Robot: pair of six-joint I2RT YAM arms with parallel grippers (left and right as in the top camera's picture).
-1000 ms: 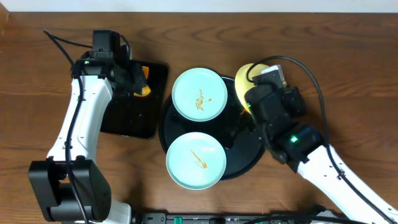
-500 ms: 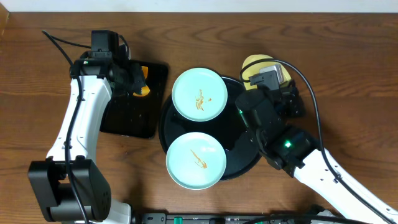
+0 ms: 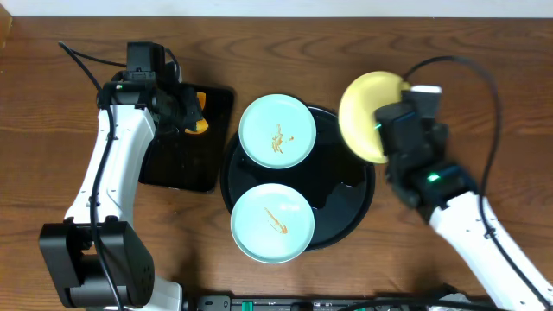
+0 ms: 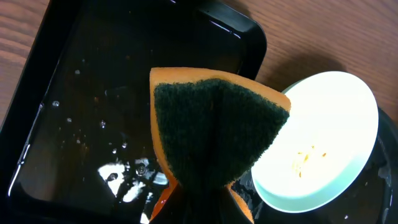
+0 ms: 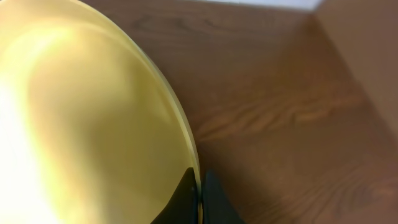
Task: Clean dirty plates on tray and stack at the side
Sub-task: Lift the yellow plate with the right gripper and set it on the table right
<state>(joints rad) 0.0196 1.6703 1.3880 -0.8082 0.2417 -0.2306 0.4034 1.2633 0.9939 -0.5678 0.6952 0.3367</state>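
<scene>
Two pale mint-blue plates with orange-brown smears, one at the back and one at the front, rest on the round black tray. My right gripper is shut on the rim of the pale yellow plate, held tilted above the tray's right back edge; the right wrist view shows its fingers pinching the plate. My left gripper is shut on an orange sponge with a dark green scrub face, over the rectangular tray.
A smaller rectangular black tray with water drops lies left of the round tray. Bare wooden table lies to the right and at the back.
My right arm has swung to the right and carried the already raised yellow plate with it, tilting it. The left arm and both blue plates have not moved.
</scene>
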